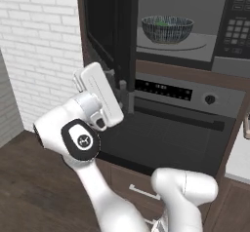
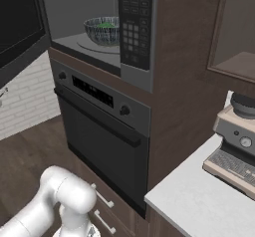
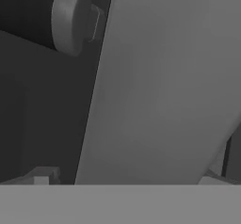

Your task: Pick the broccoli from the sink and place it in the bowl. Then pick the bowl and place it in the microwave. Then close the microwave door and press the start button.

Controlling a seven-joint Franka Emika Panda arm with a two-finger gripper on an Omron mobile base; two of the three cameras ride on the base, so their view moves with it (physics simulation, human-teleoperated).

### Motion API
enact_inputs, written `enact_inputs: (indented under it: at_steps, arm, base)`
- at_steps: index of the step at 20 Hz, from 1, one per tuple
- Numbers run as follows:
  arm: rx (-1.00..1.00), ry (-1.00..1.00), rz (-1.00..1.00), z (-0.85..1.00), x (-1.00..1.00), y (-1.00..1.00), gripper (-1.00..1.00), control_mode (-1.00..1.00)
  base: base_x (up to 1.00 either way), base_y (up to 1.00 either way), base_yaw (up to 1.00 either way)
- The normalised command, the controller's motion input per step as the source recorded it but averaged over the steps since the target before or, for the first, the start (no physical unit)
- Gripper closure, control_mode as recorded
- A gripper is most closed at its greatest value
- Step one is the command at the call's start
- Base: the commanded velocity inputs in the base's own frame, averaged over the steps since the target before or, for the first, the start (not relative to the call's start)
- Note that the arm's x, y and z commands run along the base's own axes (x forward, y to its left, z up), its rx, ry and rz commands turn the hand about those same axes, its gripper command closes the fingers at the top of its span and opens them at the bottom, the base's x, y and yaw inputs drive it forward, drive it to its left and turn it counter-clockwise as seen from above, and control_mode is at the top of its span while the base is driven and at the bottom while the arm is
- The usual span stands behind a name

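While its two fingers stand wide apart with nothing between them, the end effector (image 1: 124, 87) sits close against the lower edge of the microwave door (image 1: 110, 29), which hangs swung out to the left of the cavity. In the hand view the finger tips (image 3: 41, 177) rise at the two bottom corners, and between them a broad grey face of the door (image 3: 155, 86) stands very near the camera, with a rounded grey bar to its upper left against a dark surface. The white arm (image 1: 80, 141) bends up from the lower part of the left base view to reach this spot. Inside the microwave (image 1: 195, 26) the bowl (image 1: 167, 29) rests on the round glass turntable (image 1: 188, 45), and the broccoli (image 2: 105, 25) shows as a bit of bright green within the bowl. The keypad (image 2: 132, 34) of pale buttons runs down the right side of the microwave front. Just below sits the black oven (image 2: 102, 131) with its display strip, round knob and bar handle. Off to the right, a coffee machine (image 2: 236, 141) stands on the pale counter (image 2: 194, 196).
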Motion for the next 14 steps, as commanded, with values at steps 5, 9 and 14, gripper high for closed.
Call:
enact_inputs:
  at_steps: [5,9,14]
  arm:
    - [0.13,0.00,0.00,0.75,-0.10,-0.60,-1.00,-1.00]
    - [0.14,0.02,-0.03,0.74,-0.09,-0.68,-1.00,-1.00]
    - [0.18,0.07,-0.11,0.67,0.00,-0.55,-1.00,-1.00]
  base:
    - [0.00,0.00,0.00]
    - [0.00,0.00,0.00]
    - [0.00,0.00,0.00]
